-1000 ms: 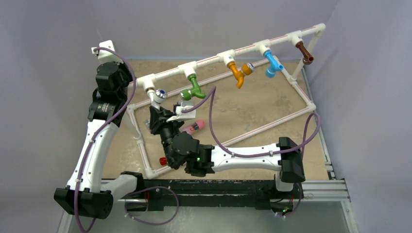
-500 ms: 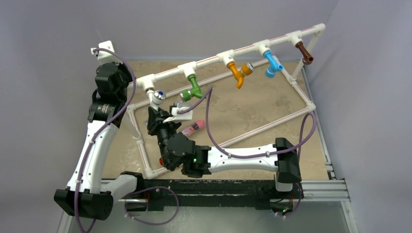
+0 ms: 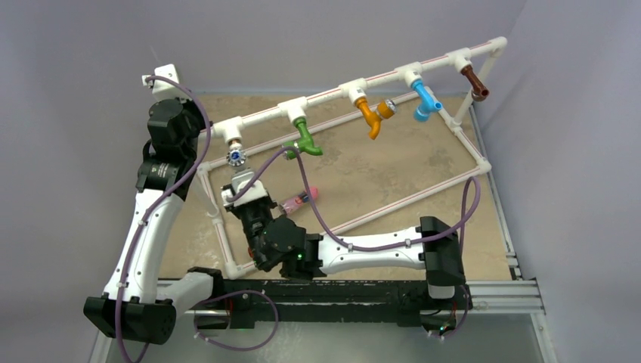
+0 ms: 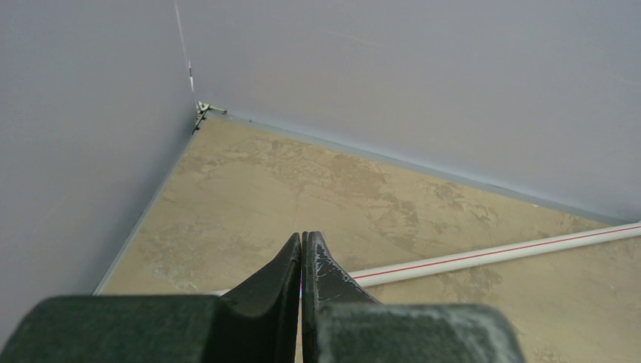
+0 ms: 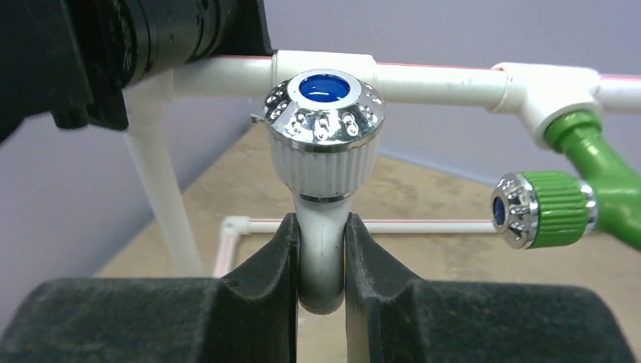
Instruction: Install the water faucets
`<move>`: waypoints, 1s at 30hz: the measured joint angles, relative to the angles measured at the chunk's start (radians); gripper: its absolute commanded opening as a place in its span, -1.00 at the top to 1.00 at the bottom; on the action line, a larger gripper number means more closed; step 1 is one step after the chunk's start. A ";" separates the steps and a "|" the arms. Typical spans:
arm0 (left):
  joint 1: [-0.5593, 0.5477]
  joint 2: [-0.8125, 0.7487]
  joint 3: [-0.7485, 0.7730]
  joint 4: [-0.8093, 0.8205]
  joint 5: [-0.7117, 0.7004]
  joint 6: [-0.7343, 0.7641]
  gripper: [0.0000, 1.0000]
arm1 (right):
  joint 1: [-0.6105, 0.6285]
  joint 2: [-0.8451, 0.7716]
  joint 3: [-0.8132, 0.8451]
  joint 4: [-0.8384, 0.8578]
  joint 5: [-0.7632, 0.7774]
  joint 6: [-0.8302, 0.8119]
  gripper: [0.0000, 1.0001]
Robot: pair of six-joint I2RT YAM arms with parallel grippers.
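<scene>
The white plastic faucet with a chrome-rimmed, blue-centred round knob [image 5: 323, 144] sits between the fingers of the right gripper [image 5: 320, 227]. The two dark pads press on its white neck just below the knob, so the jaws stand narrow, clamped on the faucet. In the right wrist view the knob rises above the fingertips, in front of the white pipe frame's [image 3: 323, 97] top rail. From above, this faucet [image 3: 236, 156] hangs directly under the leftmost T-fitting [image 3: 230, 130]. Whether it is seated in that fitting cannot be told.

The left gripper [image 4: 303, 246] is up near the far left corner of the tan mottled tabletop [image 3: 393, 162], well apart from every faucet. Its fingers are pressed together with nothing between them.

There are five faucets, one of each colour:
- the white one
- a green one [image 3: 305, 140], whose ribbed green knob [image 5: 555, 209] shows just right of the white one in the right wrist view
- an orange one [image 3: 370, 115]
- a blue one [image 3: 425, 102]
- a brown one [image 3: 475, 81]

The top rail carries five T-fittings. The green, orange, blue and brown faucets each hang from one of them.

A single pink-capped cylinder [image 3: 300, 200] lies on the tabletop inside the frame, just beside the right arm's wrist.
</scene>
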 measured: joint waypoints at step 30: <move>0.000 -0.010 -0.006 -0.003 0.011 0.000 1.00 | 0.029 0.071 0.118 -0.156 0.029 -0.665 1.00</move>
